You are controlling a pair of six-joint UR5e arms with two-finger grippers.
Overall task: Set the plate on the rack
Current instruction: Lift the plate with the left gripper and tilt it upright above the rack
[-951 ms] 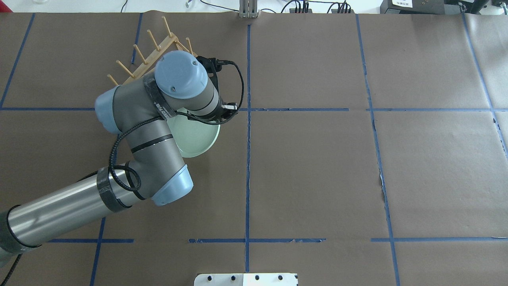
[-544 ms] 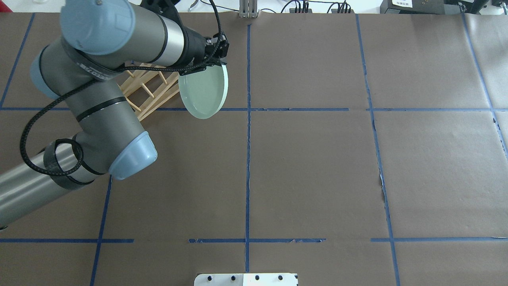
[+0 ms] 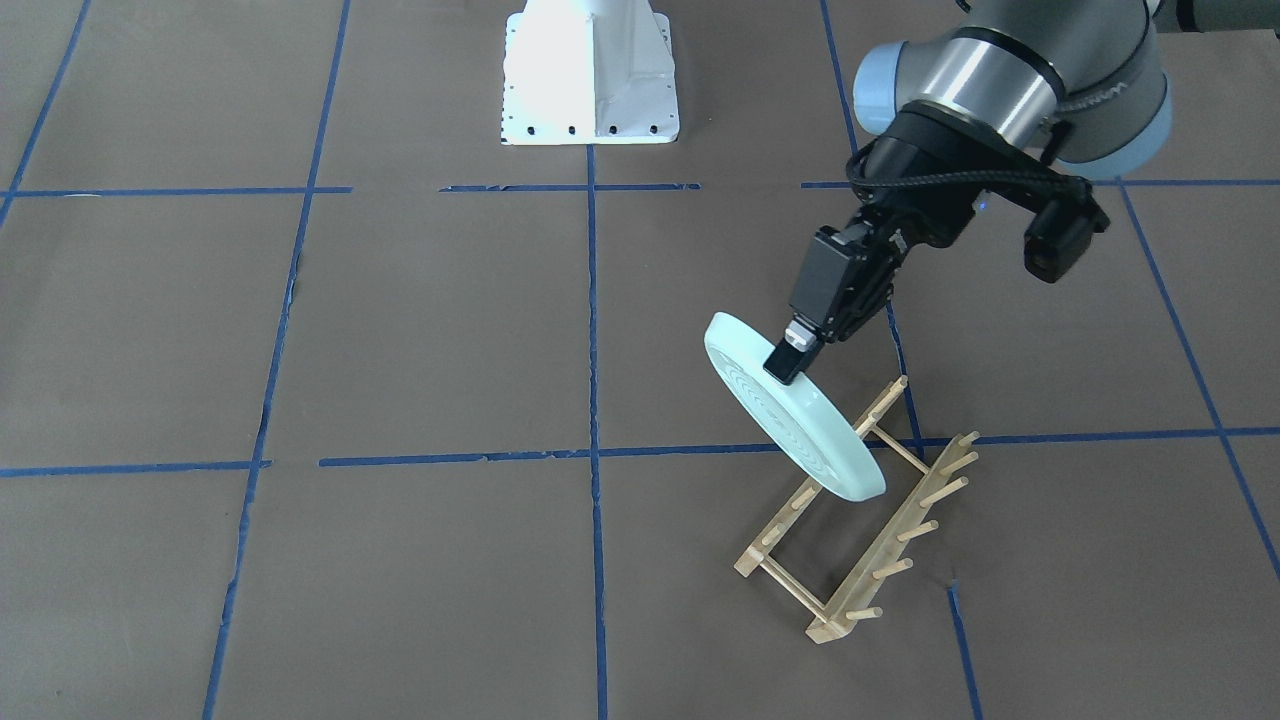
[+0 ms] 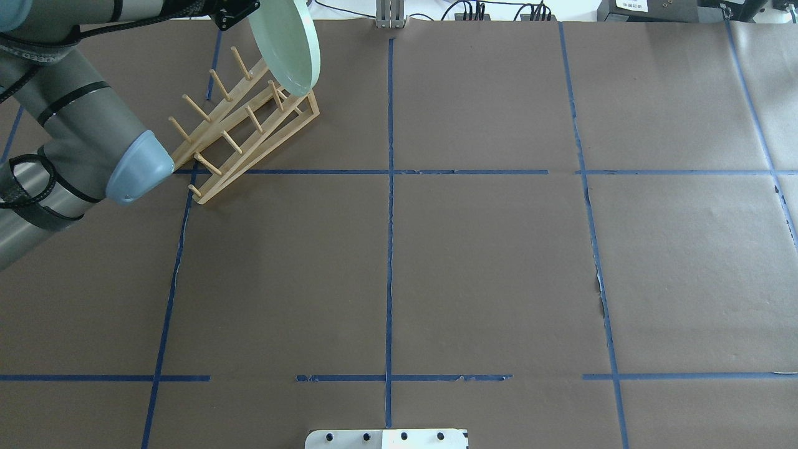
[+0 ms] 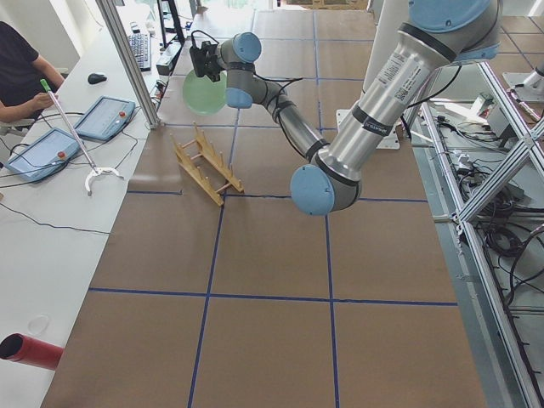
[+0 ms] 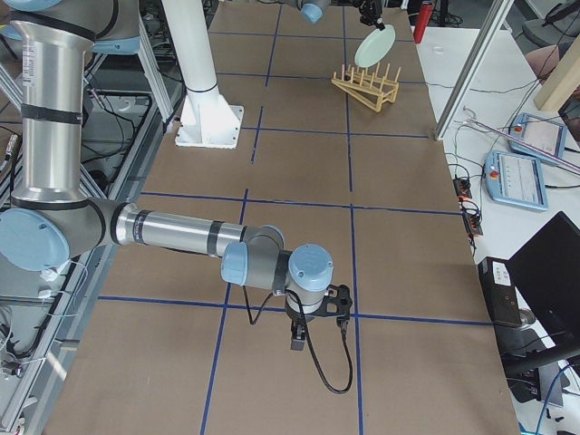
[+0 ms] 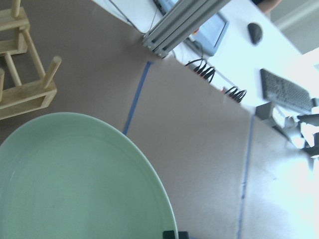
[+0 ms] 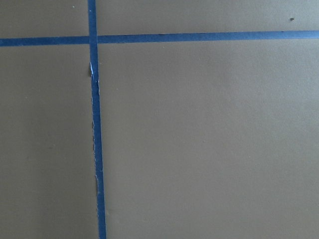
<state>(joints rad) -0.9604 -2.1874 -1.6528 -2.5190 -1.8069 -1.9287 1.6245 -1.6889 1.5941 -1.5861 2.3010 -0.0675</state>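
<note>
at far-left corner of table [image 4: 499, 249], left gripper [image 3: 786, 362] is clamped on upper rim of plate [image 3: 800, 430], held tilted on edge just above rack [image 3: 878, 560] end nearest far edge. right gripper [image 6: 304, 337] hangs nr right edge, pointing down; jaw state: cannot tell

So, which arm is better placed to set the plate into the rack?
The left arm. Its jaws grip the plate by the rim, tilted, close above the rack. The right arm is far away, at the table's other end.
</note>
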